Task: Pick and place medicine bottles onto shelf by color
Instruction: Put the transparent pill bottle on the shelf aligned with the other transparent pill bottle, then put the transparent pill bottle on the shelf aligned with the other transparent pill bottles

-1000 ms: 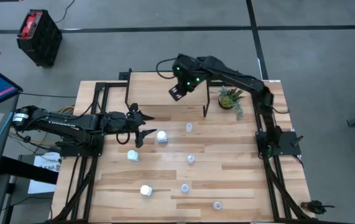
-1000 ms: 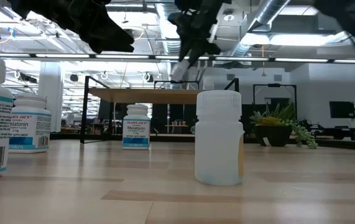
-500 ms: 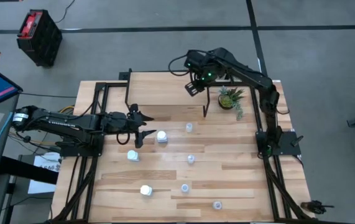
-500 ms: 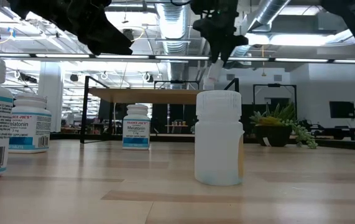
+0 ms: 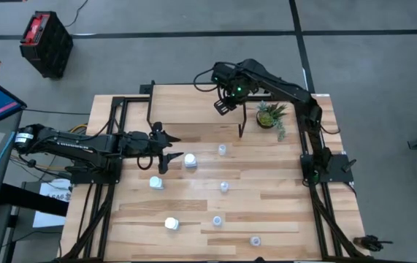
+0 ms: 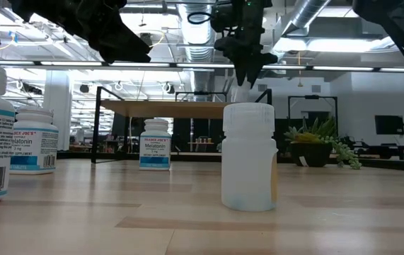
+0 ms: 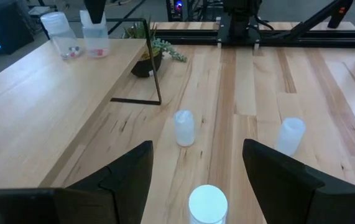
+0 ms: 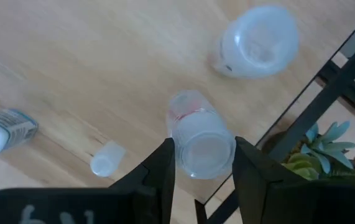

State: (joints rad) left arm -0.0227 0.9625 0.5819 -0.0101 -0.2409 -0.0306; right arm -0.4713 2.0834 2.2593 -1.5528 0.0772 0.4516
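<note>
Pale wood of the shelf (image 5: pixel 186 106) is lying under my right gripper (image 5: pixel 223 106), which is hanging over the shelf's end nearest the potted plant (image 5: pixel 270 115). Its two fingers are pressing against either side of a translucent bottle (image 8: pixel 202 143), so it is gripping that bottle upright, and in the left wrist view the bottle's base looks to be on the shelf top. A second translucent bottle (image 8: pixel 258 40) is standing on the shelf just beside it, apart from the held one.

My left gripper (image 5: pixel 166 157) is hovering well above the table (image 5: pixel 281 212), its fingers spread wide and holding nothing. A white bottle (image 7: pixel 207 204) is standing right below and ahead of the gap between them, not touched by either finger.

Two more white bottles (image 5: pixel 155 183) (image 5: pixel 171 223) are standing on the table nearer its front edge. Four small translucent ones (image 5: pixel 222 150) (image 5: pixel 224 187) (image 5: pixel 217 220) (image 5: pixel 254 239) are standing scattered across the middle and front of the table, well apart from each other.
</note>
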